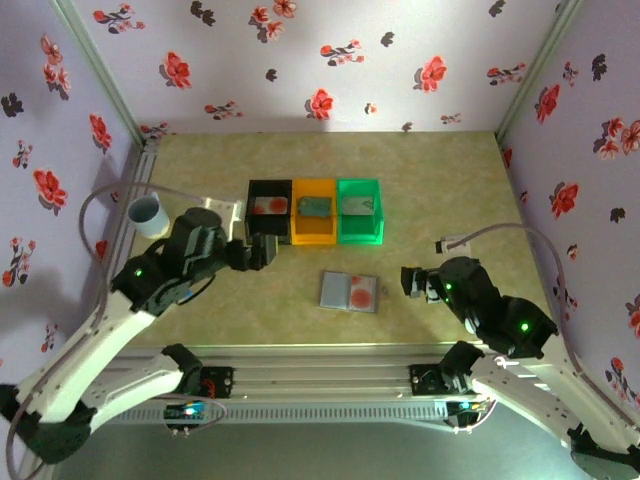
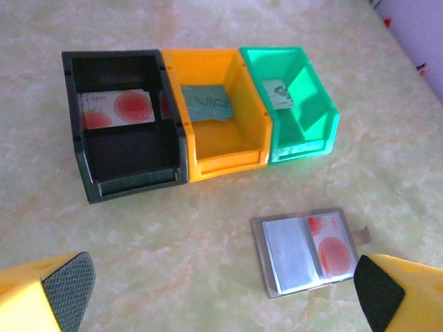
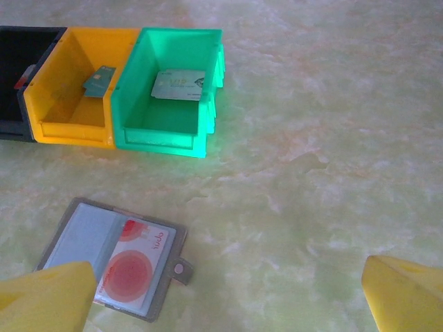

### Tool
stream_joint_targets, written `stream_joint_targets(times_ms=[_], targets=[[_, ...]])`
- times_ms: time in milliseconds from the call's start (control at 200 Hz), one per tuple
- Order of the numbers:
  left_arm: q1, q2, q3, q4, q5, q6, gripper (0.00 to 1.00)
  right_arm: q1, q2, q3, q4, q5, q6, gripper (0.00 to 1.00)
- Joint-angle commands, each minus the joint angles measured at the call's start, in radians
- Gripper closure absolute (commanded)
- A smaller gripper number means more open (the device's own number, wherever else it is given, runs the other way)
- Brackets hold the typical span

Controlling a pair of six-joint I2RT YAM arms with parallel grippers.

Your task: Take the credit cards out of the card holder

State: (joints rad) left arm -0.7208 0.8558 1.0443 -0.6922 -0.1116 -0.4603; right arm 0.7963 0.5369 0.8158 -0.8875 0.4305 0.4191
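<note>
card holder [image 1: 349, 291] open flat, long axis left-right, red-marked card [image 1: 361, 294] in right half, left pincer [image 1: 262, 250] and right pincer [image 1: 412, 281] agape

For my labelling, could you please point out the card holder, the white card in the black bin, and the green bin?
card holder [image 2: 291, 257]: left wrist view, its left clear pocket.
white card [image 2: 116, 109]: left wrist view, card's middle.
green bin [image 3: 156, 137]: right wrist view, front wall.
</note>
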Motion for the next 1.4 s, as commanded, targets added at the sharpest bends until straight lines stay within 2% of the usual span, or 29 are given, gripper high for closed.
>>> stream_joint_targets(times_ms=[0,140,325,520,655,890,1015,1180,1260,1395], targets=[[0.009,-0.051,-0.008,0.033,0.018,-0.012,0.00,-0.009,-0.008,-0.014,0.021,-0.011,-0.017,0.01],[0.008,-0.041,0.001,-0.006,0.083,-0.028,0.00,-0.009,-0.002,-0.014,0.023,-0.014,-0.019,0.01],[-0.008,0.021,-0.085,0.030,0.181,-0.172,0.00,-0.004,0.045,0.009,0.016,-0.056,0.010,0.01],[-0.066,0.038,-0.216,0.202,0.207,-0.336,0.00,0.011,0.117,0.029,-0.007,-0.073,0.053,0.01],[-0.118,0.092,-0.283,0.338,0.219,-0.439,0.00,0.012,0.122,-0.049,0.111,-0.208,0.164,0.03],[-0.192,0.223,-0.299,0.452,0.208,-0.519,0.00,0.014,0.150,-0.198,0.272,-0.257,0.313,0.13],[-0.219,0.287,-0.305,0.505,0.205,-0.545,0.00,0.015,0.191,-0.228,0.313,-0.288,0.354,0.23],[-0.249,0.369,-0.297,0.549,0.199,-0.573,0.00,0.014,0.236,-0.270,0.368,-0.294,0.400,0.43],[-0.257,0.405,-0.293,0.569,0.199,-0.590,0.00,0.014,0.261,-0.288,0.399,-0.305,0.419,0.50],[-0.271,0.463,-0.281,0.604,0.201,-0.610,0.04,0.013,0.304,-0.314,0.443,-0.317,0.447,0.63]])
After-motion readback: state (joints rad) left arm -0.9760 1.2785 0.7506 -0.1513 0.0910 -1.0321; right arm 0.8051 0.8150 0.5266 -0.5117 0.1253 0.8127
